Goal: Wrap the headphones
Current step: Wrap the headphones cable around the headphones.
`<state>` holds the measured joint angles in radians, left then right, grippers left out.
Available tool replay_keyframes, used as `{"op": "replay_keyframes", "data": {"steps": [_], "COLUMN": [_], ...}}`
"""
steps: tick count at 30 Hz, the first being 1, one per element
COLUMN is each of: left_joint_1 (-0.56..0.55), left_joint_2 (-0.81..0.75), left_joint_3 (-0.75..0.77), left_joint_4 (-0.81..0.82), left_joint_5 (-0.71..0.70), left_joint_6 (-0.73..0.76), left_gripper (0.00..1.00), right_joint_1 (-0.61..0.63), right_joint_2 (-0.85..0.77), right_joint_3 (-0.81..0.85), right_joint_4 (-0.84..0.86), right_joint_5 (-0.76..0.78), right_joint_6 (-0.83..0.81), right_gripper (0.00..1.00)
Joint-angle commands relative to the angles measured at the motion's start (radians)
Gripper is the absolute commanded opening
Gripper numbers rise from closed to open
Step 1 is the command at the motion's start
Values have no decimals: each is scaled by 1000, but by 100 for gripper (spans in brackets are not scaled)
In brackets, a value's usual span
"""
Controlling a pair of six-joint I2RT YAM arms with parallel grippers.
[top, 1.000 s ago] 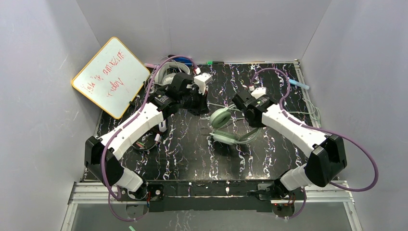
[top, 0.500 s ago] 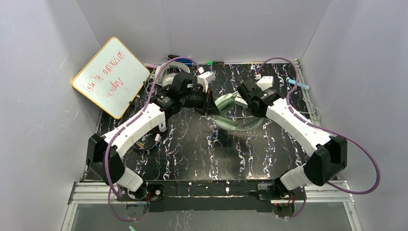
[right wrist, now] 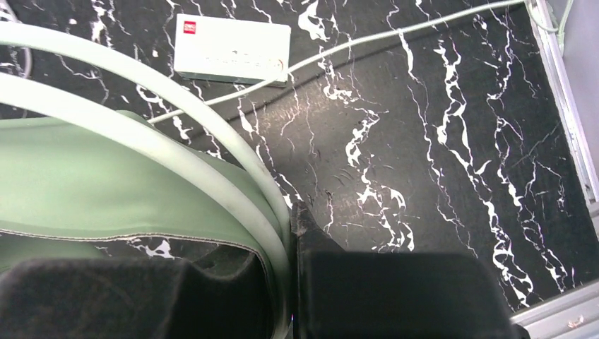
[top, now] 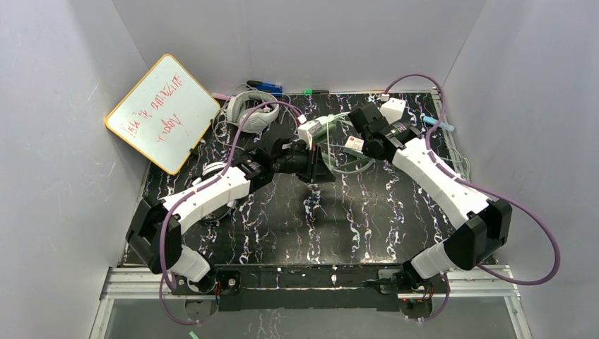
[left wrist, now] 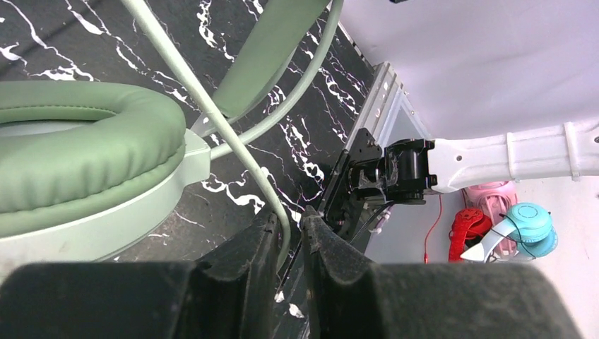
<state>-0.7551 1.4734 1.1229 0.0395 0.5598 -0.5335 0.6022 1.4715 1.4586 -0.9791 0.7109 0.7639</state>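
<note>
The mint-green headphones [top: 333, 141] hang lifted above the middle back of the table between my two grippers. My right gripper [right wrist: 286, 282] is shut on their pale headband [right wrist: 176, 106], which runs down between its fingers. My left gripper [left wrist: 289, 236] sits just below and to the left of them. Its jaws stand slightly apart, and the pale cable [left wrist: 212, 120] passes loosely between them with a thin gap beside it. One green ear cup [left wrist: 85, 155] fills the left of the left wrist view. The light grey headphones [top: 251, 109] lie at the back left.
A whiteboard [top: 162, 113] leans on the left wall. A small white box [right wrist: 232, 49] and a grey cable [right wrist: 395, 35] lie on the black marbled table [top: 353, 219]. Another headset [top: 210, 169] shows partly under my left arm. Coloured headphones [left wrist: 508, 219] lie off the table.
My right gripper moved toward the back and the mint-green headphones rose off the table with it. My left arm swung right and its jaws loosened around the cable.
</note>
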Motion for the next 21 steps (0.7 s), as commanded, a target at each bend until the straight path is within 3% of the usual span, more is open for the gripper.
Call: {"op": "replay_keyframes", "data": {"steps": [1,7,13,21], "left_joint_1": [-23,-23,-23,-23], "left_joint_2": [-58,-123,-248,-393], "left_joint_3": [-28,-12,-76,-281], "left_joint_4": [62,-86,-200,-139], "left_joint_5": [24,-46,-101,-48], "left_joint_6": [-17,129,247,244], "left_gripper": [19,26,42,43], "right_joint_1": [-10,-15,-36,-74], "right_joint_2": [-81,-93,-135,-106], "right_joint_3": [87,169,222,378], "right_joint_4": [174,153,147,89], "right_joint_5": [6,32,8,-62], "right_joint_6": [62,-31,-106,-110], "right_gripper": [1,1,1,1]}}
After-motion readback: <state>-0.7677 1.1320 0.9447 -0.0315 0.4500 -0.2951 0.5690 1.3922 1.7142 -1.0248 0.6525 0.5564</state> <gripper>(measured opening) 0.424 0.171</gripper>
